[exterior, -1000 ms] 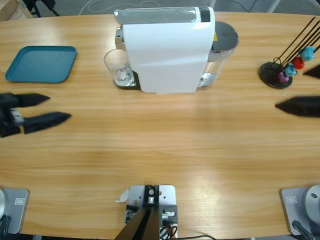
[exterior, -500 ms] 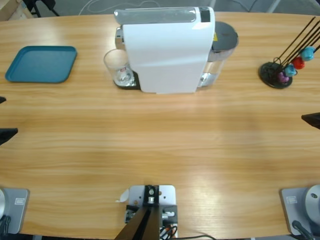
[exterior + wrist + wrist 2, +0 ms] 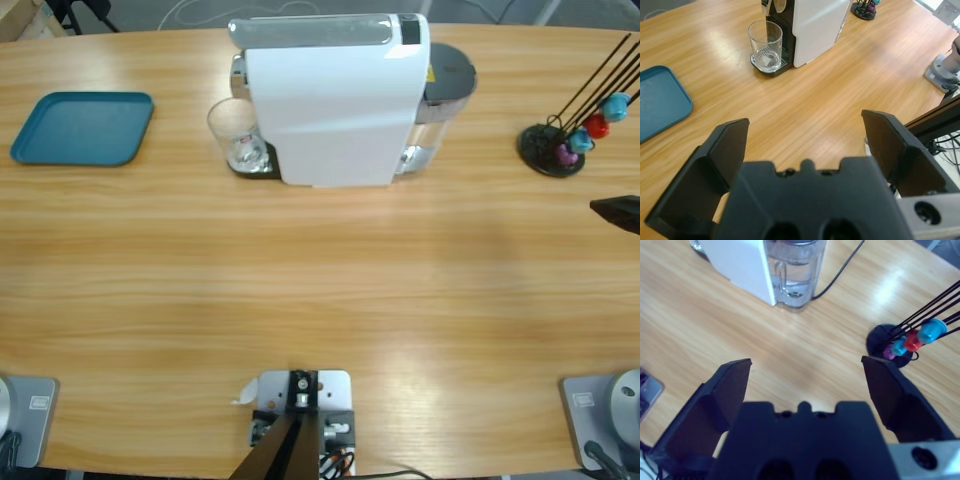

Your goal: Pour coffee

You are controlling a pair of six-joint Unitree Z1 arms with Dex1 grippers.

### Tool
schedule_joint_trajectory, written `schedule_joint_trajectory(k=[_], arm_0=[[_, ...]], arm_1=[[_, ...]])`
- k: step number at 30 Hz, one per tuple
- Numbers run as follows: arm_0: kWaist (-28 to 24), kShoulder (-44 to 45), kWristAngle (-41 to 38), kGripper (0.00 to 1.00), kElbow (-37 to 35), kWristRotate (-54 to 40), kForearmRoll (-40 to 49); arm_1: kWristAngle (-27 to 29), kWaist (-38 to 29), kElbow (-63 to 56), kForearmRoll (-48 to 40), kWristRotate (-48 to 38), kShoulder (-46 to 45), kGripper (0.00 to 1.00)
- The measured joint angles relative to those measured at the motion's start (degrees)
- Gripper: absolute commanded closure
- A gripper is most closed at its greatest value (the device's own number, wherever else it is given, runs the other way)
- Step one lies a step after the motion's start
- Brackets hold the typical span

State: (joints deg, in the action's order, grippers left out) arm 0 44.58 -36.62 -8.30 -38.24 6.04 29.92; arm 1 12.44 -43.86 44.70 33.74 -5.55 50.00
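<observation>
White and boxy, a coffee machine [image 3: 335,100] stands at the far middle of a long wooden table [image 3: 320,300], with a clear glass [image 3: 235,135] on the black drip tray [image 3: 771,64] under its spout. The glass looks empty; no coffee shows in it from above or from the left wrist. A clear water tank [image 3: 792,272] sits at the machine's back, a black cable [image 3: 840,272] trailing from behind it. A teal tray [image 3: 85,127] lies bare at the table's left end. At the right end stands a black wire rack [image 3: 555,145] holding small blue, red and purple capsules [image 3: 590,130].

Both arms are drawn well back from the machine. The left gripper [image 3: 805,140] hangs above the near table, jaws spread wide around nothing. The right gripper [image 3: 807,377] is likewise spread and empty, near the rack; only a black jaw tip [image 3: 620,211] shows at the right edge from above.
</observation>
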Motion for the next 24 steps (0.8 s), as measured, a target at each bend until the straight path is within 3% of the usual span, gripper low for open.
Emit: schedule_joint_trajectory(k=[2, 24], arm_0=[[0.0, 0.0, 0.5, 0.059, 1.3, -0.5, -2.0], [0.0, -2.6, 2.0, 0.032, 3.3, -0.5, -6.1]], arm_1=[[0.2, 0.1, -1.0, -1.1, 0.0, -1.0, 0.0], [0.3, 1.0, -1.2, -0.5, 0.4, -0.7, 0.0]])
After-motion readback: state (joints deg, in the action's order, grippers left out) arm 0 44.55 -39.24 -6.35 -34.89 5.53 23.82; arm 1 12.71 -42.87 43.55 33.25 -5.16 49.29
